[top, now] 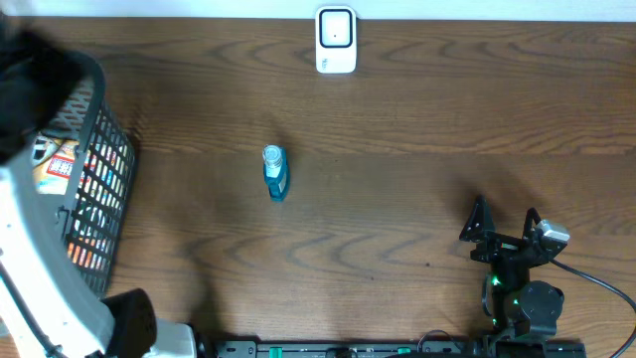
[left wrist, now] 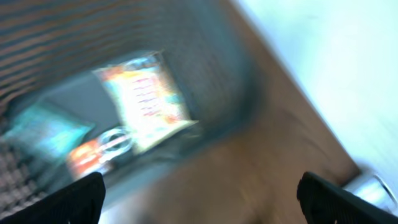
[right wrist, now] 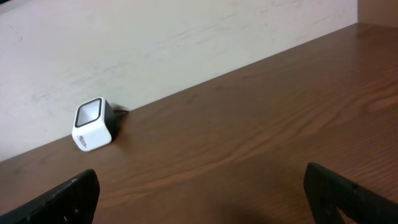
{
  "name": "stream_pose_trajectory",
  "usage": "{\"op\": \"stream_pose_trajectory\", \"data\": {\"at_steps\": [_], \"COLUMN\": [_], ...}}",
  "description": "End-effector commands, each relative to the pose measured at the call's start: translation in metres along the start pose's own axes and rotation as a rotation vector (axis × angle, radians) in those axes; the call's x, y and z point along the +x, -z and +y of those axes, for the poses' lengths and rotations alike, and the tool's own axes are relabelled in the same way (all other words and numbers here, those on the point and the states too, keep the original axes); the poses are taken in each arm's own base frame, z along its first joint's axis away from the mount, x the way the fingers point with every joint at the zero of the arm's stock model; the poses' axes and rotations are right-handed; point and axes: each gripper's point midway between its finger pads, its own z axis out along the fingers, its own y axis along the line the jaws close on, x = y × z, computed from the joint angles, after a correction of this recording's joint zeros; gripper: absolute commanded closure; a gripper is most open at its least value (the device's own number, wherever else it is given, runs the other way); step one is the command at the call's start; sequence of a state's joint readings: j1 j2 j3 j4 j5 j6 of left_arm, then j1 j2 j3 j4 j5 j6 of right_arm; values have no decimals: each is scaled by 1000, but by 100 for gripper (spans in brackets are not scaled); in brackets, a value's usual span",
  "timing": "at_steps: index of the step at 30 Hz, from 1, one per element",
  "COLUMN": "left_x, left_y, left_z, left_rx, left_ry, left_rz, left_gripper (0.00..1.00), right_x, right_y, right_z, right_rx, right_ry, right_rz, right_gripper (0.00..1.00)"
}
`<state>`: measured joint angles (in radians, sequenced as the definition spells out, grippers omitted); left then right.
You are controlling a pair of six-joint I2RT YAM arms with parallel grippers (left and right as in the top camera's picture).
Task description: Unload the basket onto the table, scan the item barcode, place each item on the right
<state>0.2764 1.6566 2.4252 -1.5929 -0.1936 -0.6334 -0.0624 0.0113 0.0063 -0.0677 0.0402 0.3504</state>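
Item: dark brown wood-grain table (top: 397, 109), spanning the whole overhead view, with a pale wall along its far edge. Item: white-shelled left arm (top: 30, 259), rising along the left edge of the table and reaching over the basket; its upper part showed only as a dark blur. Item: grey plastic basket (top: 111, 159) with slotted sides, standing at the left end of the table and holding several printed packets, among them an orange-and-white one (left wrist: 146, 99) and a teal one (left wrist: 43, 130), both too blurred to read. Item: black right arm (top: 527, 303), at the near right corner of the table, with green lights on its base and a cable trailing to the right. Item: left gripper (left wrist: 202, 199), above the basket, its two black fingers spread wide with nothing between them. Item: right gripper (top: 502, 224), low over bare wood, well apart from every object, fingers likewise spread wide and holding nothing. Item: white cube-shaped barcode scanner with a dark square window (top: 336, 40), at the far edge of the table near the middle, close to the wall. Item: small blue bottle with a clear cap (top: 275, 172), alone near the middle of the table, between basket and right arm, well short of the scanner and touched by neither gripper.
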Motion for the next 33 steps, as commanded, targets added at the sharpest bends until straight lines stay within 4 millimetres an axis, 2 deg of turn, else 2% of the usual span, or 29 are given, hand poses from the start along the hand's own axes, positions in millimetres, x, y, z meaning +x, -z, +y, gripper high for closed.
{"op": "stream_pose_trajectory", "data": {"at_steps": [1, 4, 7, 11, 16, 20, 33], "left_x": [-17, -12, 2, 22, 53, 69, 105], "left_y": [-27, -52, -82, -127, -190, -233, -331], "left_z": [68, 97, 119, 136, 147, 154, 150], "left_rx": [-200, -244, -300, -369, -394, -377, -310], "left_ry": [251, 352, 414, 425, 416, 418, 375], "left_rz": [40, 144, 260, 347, 392, 367, 434], "left_gripper": [2, 2, 2, 2, 2, 2, 2], "right_x": [1, 1, 1, 1, 1, 1, 1], "right_y": [0, 0, 0, 0, 0, 0, 0], "right_z": [1, 1, 1, 1, 1, 1, 1], "right_rx": [-2, -2, -2, -2, -2, -2, -2], "right_ry": [16, 15, 15, 15, 15, 16, 15], "right_rz": [1, 1, 1, 1, 1, 1, 1], "right_gripper": [1, 1, 1, 1, 1, 1, 1]}}
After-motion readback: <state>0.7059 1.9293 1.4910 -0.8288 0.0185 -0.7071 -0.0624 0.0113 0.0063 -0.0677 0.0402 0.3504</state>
